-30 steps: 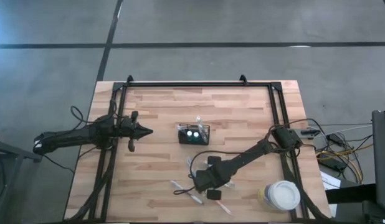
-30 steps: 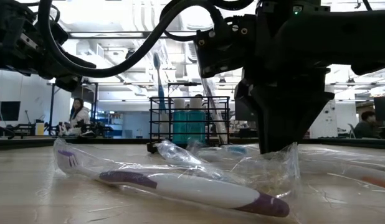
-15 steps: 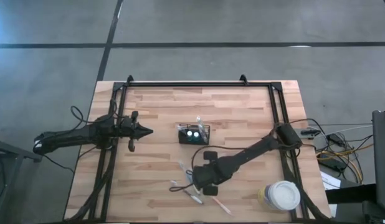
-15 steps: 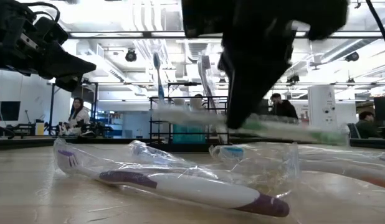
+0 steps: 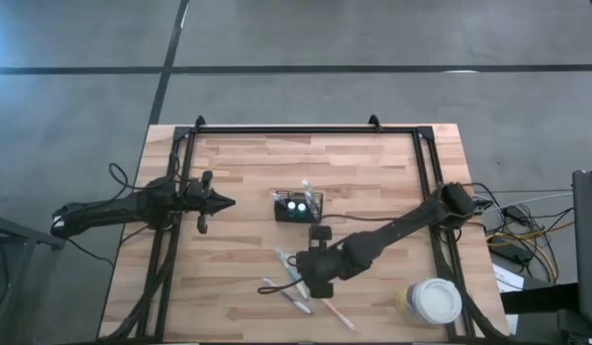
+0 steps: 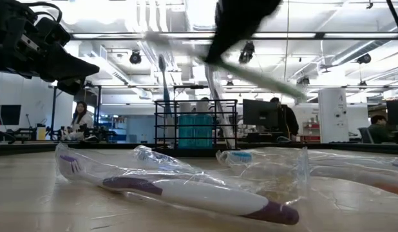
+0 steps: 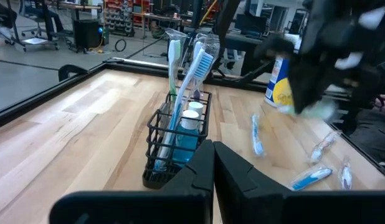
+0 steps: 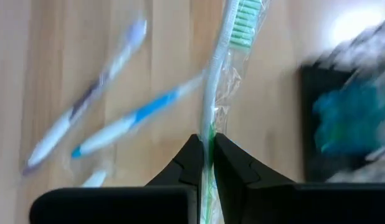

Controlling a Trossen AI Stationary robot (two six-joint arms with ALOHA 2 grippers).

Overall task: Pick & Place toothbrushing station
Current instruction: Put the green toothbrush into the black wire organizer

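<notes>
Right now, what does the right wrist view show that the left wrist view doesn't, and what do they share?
Only the right wrist view shows the right hand shut on a green toothbrush in clear wrap, its bristle head pointing away from the hand.

Only the left wrist view shows the left hand with its fingers together, toothbrushes standing upright in the toothbrushing station, and a yellow-labelled tub on the far side of the table.

Both show the black caddy holding something teal, and wrapped toothbrushes lying loose on the wooden table.

We see an open-plan lab: exposed ceiling ducts (image 6: 154,19), monitors (image 6: 258,115), seated people (image 6: 80,119) beyond our worktop (image 5: 248,172).
</notes>
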